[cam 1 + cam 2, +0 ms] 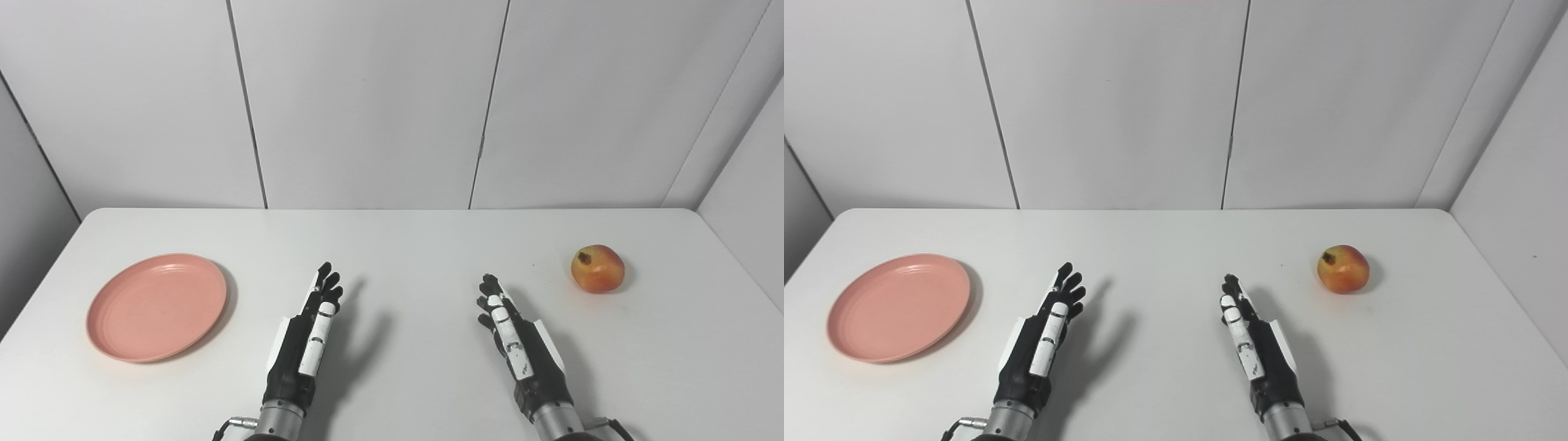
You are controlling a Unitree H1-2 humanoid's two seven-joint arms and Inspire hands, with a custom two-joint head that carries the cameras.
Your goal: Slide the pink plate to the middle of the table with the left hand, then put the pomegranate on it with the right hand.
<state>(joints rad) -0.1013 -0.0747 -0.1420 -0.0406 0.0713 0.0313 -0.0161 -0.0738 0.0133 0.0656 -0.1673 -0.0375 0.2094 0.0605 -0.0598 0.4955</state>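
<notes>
A round pink plate (157, 306) lies flat at the left side of the white table (392, 239), with nothing on it. A red and yellow pomegranate (597, 269) rests on the table at the right. My left hand (306, 337) hovers over the near middle of the table, open, fingers stretched forward, a hand's length to the right of the plate. Mirroring it, my right hand (514, 340) is open and holds nothing, well to the left of and nearer than the pomegranate.
Grey wall panels (367, 104) stand right behind the table's far edge. The table's side edges run close to the plate on the left and the pomegranate on the right.
</notes>
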